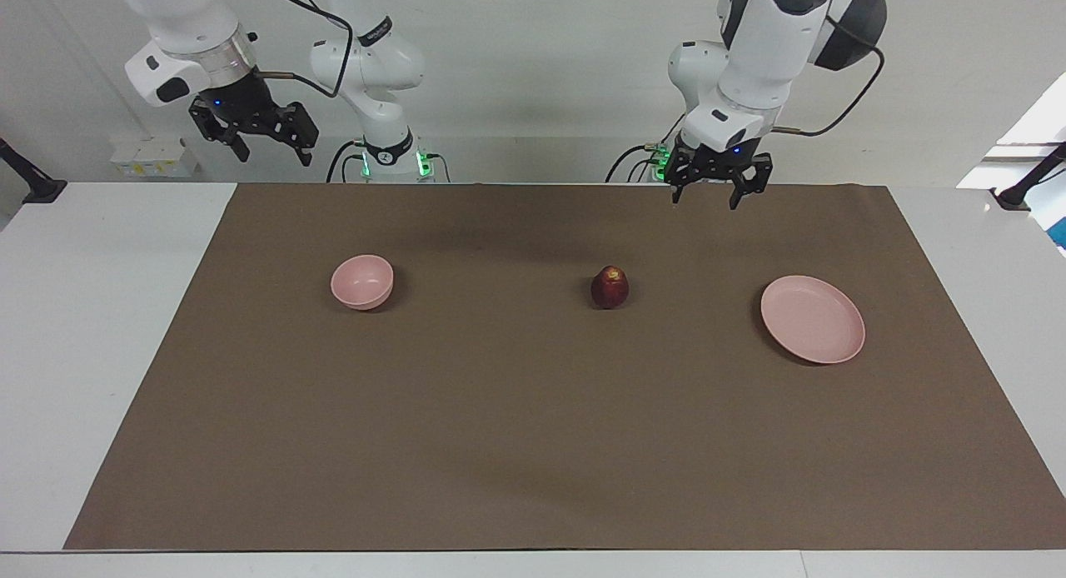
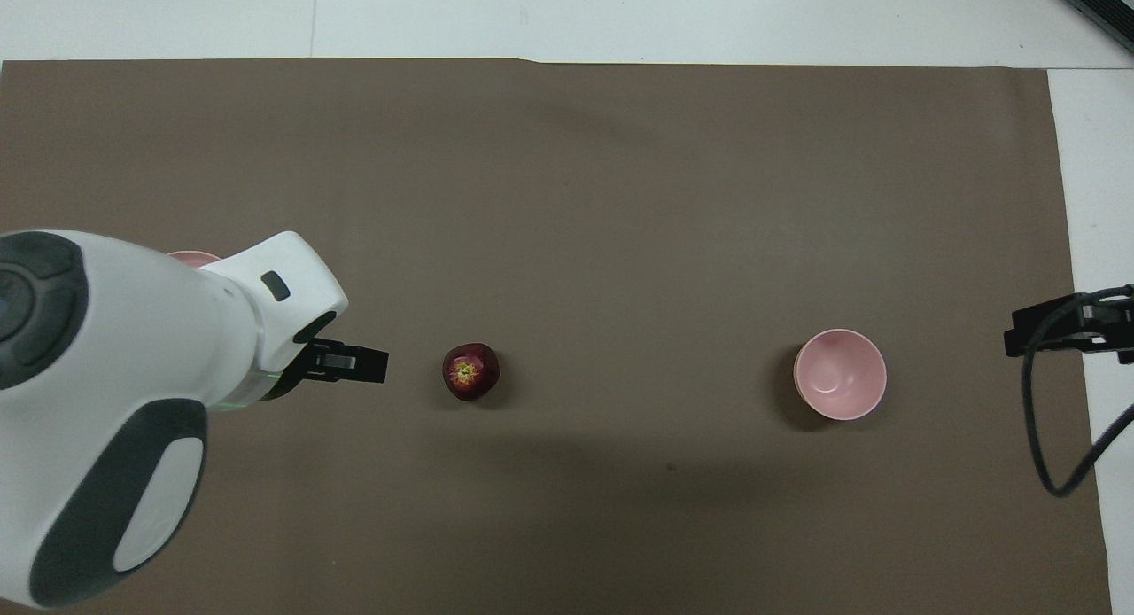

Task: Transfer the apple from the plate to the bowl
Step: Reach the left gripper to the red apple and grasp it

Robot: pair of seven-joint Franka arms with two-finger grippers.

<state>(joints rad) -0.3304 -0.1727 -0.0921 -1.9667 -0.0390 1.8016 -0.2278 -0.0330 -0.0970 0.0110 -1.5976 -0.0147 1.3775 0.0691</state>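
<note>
The dark red apple point(image 1: 610, 287) stands on the brown mat, between the bowl and the plate, touching neither. It also shows in the overhead view point(image 2: 470, 371). The small deep pink bowl point(image 1: 361, 281) is empty, toward the right arm's end; the overhead view shows it too point(image 2: 840, 374). The flat pink plate point(image 1: 813, 319) is empty, toward the left arm's end. In the overhead view only a sliver of the plate point(image 2: 190, 258) shows past the left arm. My left gripper point(image 1: 704, 201) is open and empty, raised over the mat between apple and plate. My right gripper point(image 1: 275, 155) is open, empty, raised off the mat's corner.
The brown mat point(image 1: 533, 445) covers most of the white table point(image 1: 92, 353). Black camera stands sit at both table ends point(image 1: 1028, 182). A cable loops from the right gripper in the overhead view point(image 2: 1054, 455).
</note>
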